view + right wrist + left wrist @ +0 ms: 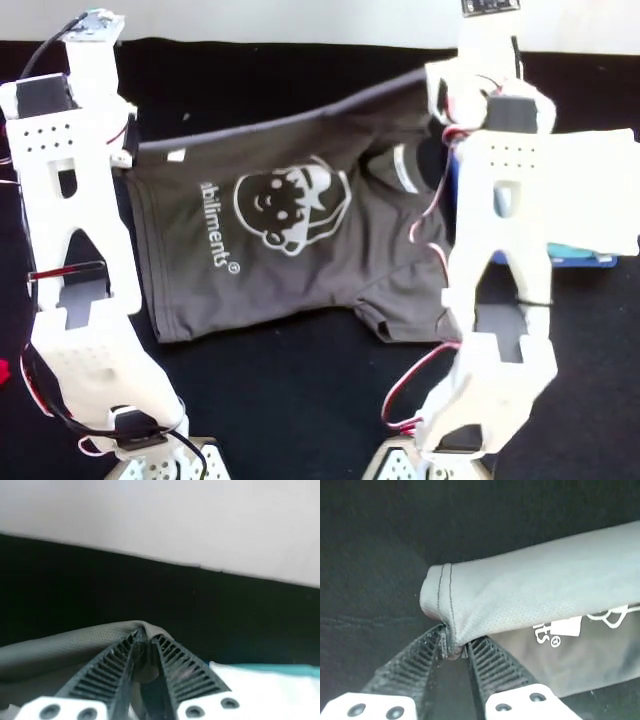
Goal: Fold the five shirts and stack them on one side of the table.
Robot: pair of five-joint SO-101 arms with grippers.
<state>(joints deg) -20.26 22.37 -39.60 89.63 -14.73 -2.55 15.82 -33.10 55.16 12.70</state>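
The grey shirt point(290, 250), print side up, lies on the black surface point(300, 400) between my 2 arms, its far edge raised taut. My left tool point(454, 647) is clenched on the hemmed corner; my right tool point(145, 642) is clenched on the opposite end of that edge. A blue-and-teal item point(580, 258) lies just beside the shirt, partly behind the right arm.
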